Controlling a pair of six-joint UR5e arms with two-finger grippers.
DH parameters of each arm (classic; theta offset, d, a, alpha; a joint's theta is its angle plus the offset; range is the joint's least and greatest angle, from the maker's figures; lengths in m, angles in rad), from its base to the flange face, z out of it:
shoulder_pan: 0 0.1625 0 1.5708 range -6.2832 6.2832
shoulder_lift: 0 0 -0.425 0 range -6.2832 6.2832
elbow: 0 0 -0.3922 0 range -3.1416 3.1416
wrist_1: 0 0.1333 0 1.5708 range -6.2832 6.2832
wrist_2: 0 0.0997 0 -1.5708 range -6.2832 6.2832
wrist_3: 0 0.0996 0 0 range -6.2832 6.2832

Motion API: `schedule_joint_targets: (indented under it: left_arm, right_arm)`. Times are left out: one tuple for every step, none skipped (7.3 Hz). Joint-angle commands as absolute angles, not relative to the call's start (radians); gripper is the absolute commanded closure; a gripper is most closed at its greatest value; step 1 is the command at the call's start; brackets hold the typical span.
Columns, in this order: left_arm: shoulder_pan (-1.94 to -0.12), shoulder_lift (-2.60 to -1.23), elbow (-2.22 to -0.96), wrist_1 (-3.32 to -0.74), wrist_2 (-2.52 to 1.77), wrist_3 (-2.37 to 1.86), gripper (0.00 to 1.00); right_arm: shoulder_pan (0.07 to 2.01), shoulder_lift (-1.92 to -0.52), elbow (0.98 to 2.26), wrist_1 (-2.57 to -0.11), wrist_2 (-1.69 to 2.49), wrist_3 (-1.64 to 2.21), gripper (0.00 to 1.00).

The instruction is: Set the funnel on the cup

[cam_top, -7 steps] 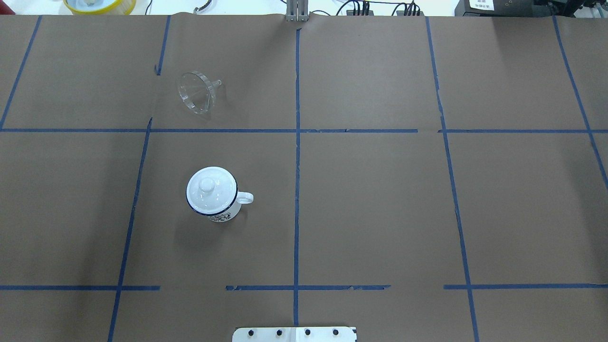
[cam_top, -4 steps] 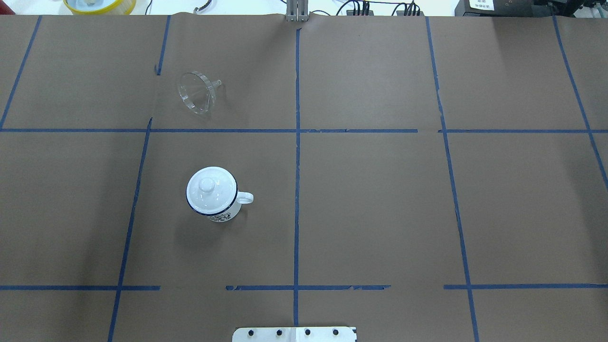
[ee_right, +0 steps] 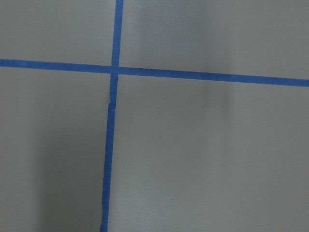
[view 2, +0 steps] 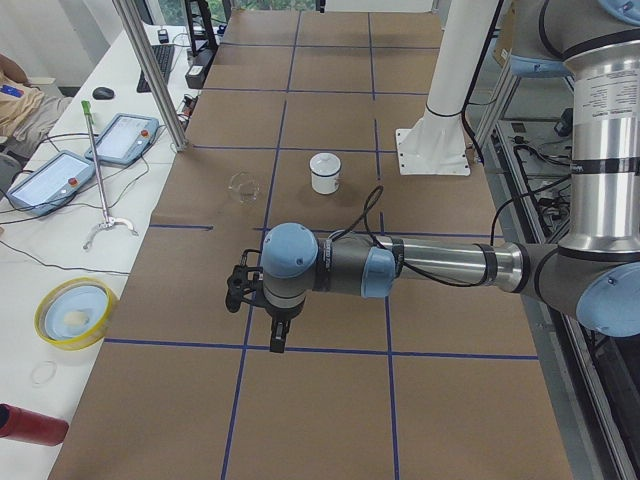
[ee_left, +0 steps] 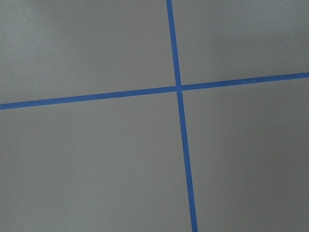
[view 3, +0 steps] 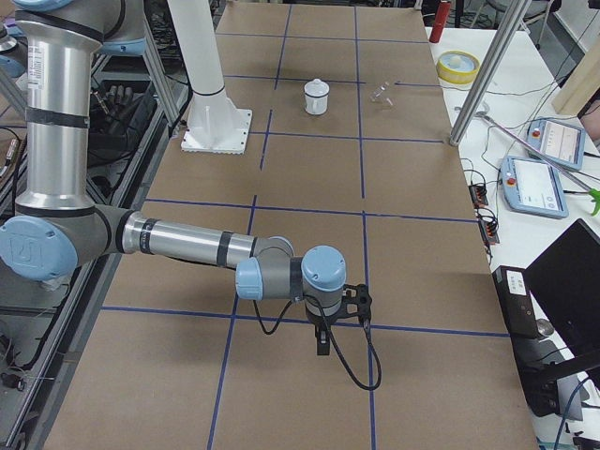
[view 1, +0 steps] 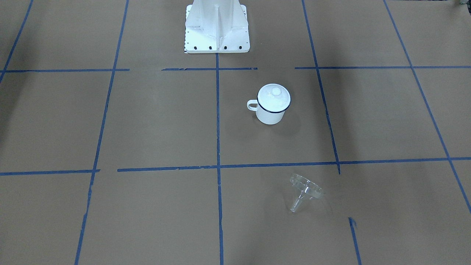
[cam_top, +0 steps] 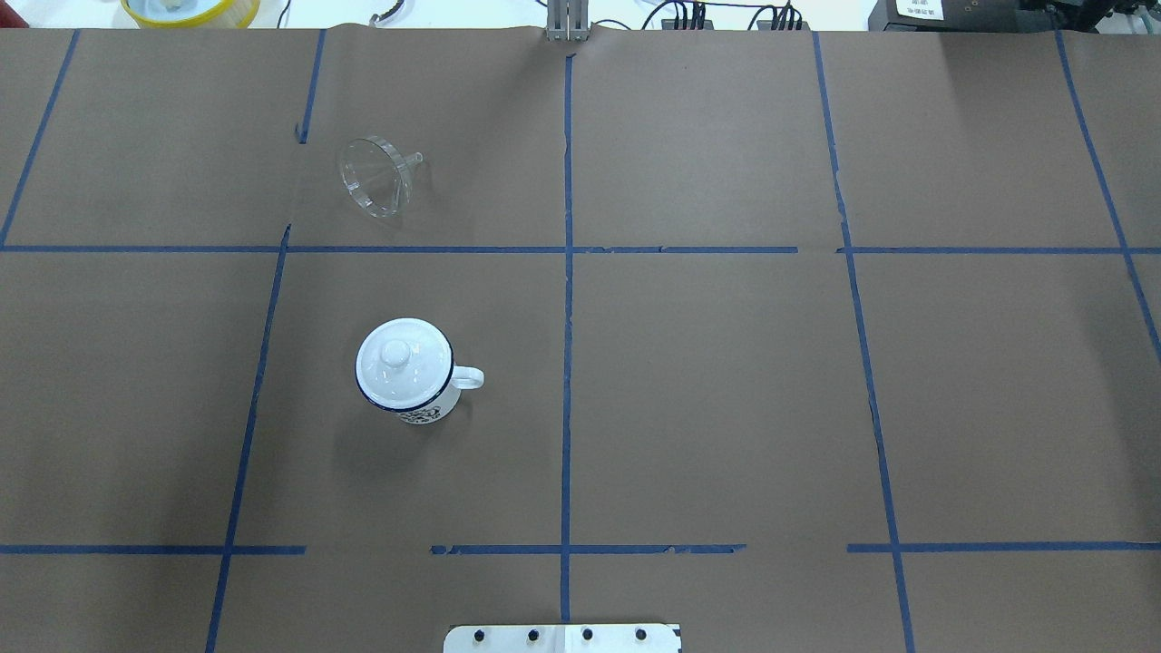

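Overhead, the funnel point(cam_top: 374, 177) lies tipped at upper left, lidded cup point(cam_top: 404, 366) below it; left hand point(view 2: 276, 338) and right hand point(view 3: 322, 343): open or closed, cannot tell.

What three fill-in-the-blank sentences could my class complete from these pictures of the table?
1. The cup stands upright with a white ____ covering its mouth.
2. The funnel lies on its ____, apart from the cup.
3. In the overhead view, the funnel lies ____ from the robot's base than the cup does.
Missing words: lid; side; farther.
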State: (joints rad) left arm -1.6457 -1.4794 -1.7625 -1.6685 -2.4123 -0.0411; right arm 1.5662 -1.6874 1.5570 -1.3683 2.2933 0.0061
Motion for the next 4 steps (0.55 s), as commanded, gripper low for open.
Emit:
schedule_joint_targets:
  left_arm:
    - [-1.48, -1.482, -1.824, -1.8, -2.441, -0.302, 0.0]
    - [-1.386, -1.483, -1.85, -1.916, -2.438, -0.533, 0.0]
    - [-1.268, -1.489, -1.862, -2.037, -2.431, -0.783, 0.0]
    - [-1.144, -1.532, -1.9, -2.089, -2.327, -1.019, 0.0]
  right_arm:
    - [1.566, -1.687, 1.557, -1.368, 2.293, 0.006, 0.0]
    - [1.566, -1.687, 1.557, -1.368, 2.293, 0.006, 0.0]
    - [1.566, -1.687, 1.557, -1.368, 2.293, 0.006, 0.0]
    - [1.566, -1.687, 1.557, -1.368, 2.292, 0.006, 0.0]
